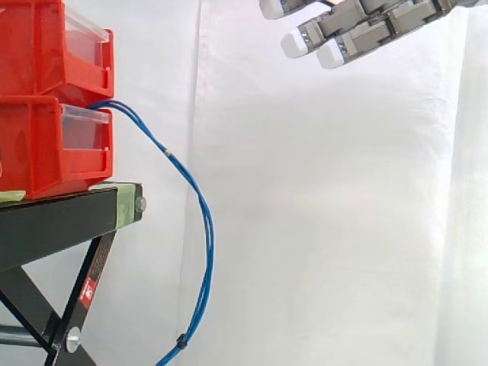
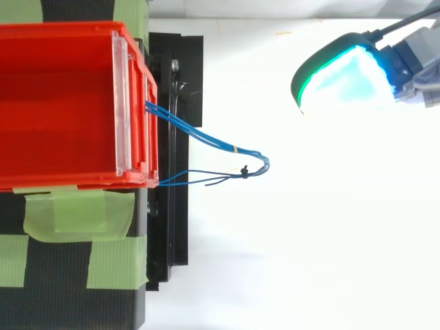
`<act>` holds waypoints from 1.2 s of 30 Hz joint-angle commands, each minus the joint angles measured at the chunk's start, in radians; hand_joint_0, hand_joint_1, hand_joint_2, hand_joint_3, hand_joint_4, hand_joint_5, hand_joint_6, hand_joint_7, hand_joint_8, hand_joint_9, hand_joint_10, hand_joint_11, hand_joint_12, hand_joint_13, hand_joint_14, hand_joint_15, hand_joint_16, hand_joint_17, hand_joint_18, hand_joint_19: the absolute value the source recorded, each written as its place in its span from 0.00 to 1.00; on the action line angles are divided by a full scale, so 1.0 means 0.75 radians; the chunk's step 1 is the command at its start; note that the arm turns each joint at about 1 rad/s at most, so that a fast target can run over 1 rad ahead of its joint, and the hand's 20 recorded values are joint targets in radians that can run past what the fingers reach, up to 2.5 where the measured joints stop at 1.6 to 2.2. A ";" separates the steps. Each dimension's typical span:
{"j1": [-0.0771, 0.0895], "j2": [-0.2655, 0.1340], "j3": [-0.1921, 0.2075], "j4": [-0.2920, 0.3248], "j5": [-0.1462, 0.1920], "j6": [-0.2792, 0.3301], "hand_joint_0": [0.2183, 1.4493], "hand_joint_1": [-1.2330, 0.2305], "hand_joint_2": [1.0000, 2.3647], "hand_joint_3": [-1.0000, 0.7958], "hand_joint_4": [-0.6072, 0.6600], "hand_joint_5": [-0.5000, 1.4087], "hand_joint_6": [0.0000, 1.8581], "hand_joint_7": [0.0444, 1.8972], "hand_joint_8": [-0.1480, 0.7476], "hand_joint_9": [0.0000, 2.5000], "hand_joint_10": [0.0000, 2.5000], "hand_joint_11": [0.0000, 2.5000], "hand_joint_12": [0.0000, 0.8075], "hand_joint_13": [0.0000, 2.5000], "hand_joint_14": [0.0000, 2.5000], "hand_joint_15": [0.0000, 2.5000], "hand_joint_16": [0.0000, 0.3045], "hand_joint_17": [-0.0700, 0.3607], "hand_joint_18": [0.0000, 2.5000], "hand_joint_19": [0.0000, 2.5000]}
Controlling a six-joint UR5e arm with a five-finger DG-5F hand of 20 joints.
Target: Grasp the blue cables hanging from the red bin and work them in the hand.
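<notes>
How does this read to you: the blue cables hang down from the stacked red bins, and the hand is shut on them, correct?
Not quite. The blue cables do hang down from the stacked red bins, but the hand is not shut on them. The side view shows it open, fingers straight, up and to the right of the cables and well apart from them.

bins (image 1: pixel 38 152): glossy red plastic | cables (image 1: pixel 207 232): smooth blue sheath | stand (image 1: pixel 53 217): matt blk, prob. metal
</notes>
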 commanded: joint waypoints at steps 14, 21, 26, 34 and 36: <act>0.004 -0.001 0.000 0.022 0.016 -0.063 0.32 0.57 0.00 0.00 0.51 0.00 0.00 0.31 0.38 0.00 0.00 0.00 0.39 0.00 0.00 0.10 0.23 0.52 0.00 0.08; 0.008 -0.001 -0.010 0.060 0.024 -0.063 0.33 0.56 0.00 0.00 0.51 0.00 0.00 0.31 0.39 0.00 0.00 0.00 0.40 0.00 0.00 0.09 0.22 0.52 0.00 0.07; 0.012 -0.003 -0.014 0.091 0.022 -0.063 0.33 0.56 0.00 0.00 0.51 0.00 0.00 0.31 0.39 0.00 0.00 0.00 0.40 0.00 0.00 0.09 0.22 0.52 0.00 0.07; 0.016 -0.003 -0.131 0.181 0.022 -0.059 0.33 0.55 0.00 0.00 0.53 0.00 0.00 0.31 0.40 0.00 0.00 0.00 0.40 0.00 0.00 0.09 0.22 0.52 0.00 0.07; 0.020 -0.005 -0.231 0.369 0.026 -0.053 0.33 0.55 0.00 0.00 0.53 0.00 0.00 0.31 0.40 0.00 0.00 0.00 0.40 0.00 0.00 0.09 0.23 0.52 0.00 0.07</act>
